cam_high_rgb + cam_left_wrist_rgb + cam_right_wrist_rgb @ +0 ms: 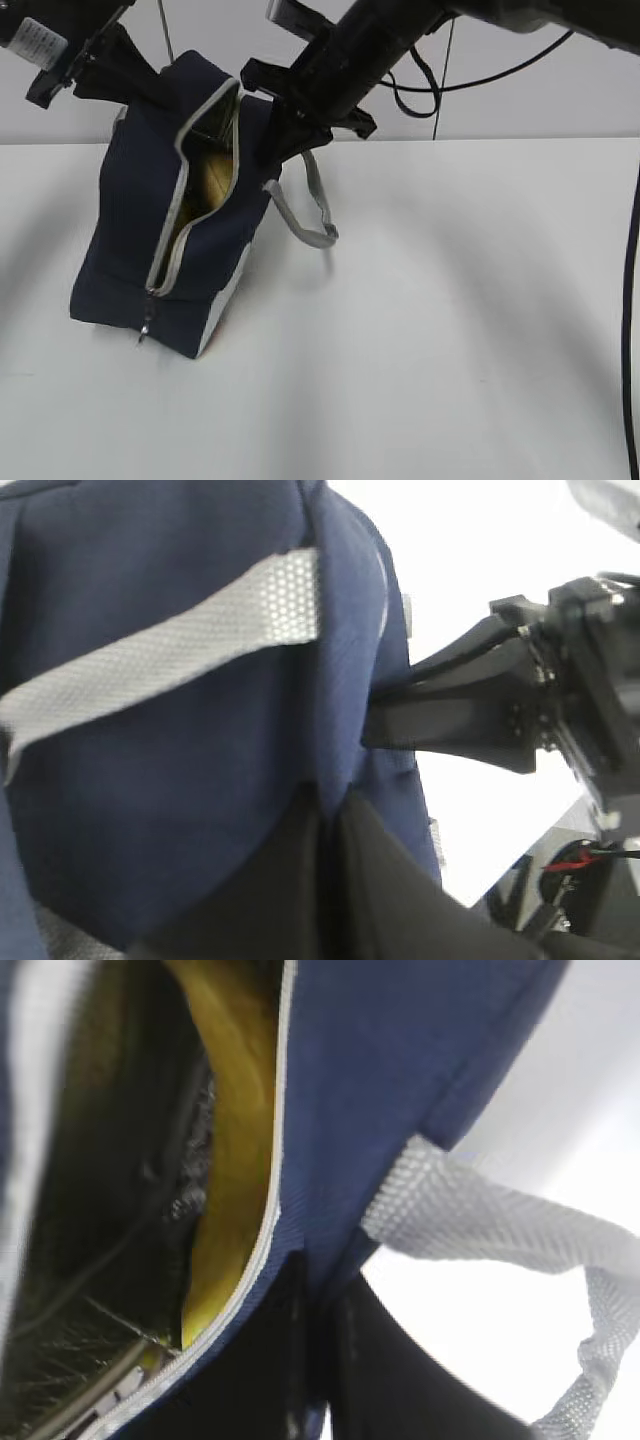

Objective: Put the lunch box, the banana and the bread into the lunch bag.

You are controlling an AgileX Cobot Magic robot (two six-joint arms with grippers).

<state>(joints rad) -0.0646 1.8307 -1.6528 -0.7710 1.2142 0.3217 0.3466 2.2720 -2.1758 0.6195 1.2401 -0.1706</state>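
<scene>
Pinching the lunch bag rim, left gripper and right gripper should release gently near the worktop's rear-left edge.

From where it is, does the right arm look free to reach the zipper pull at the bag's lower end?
Probably not yet: the right tool is shut on the lunch bag top edge. The zipper pull hangs unobstructed; the arm must let go first.

The bag is matt navy cloth with a finely woven face, and its grey handle is coarse webbing with a visible weave. The zip pull looks metal; the table is smooth matt white.
</scene>
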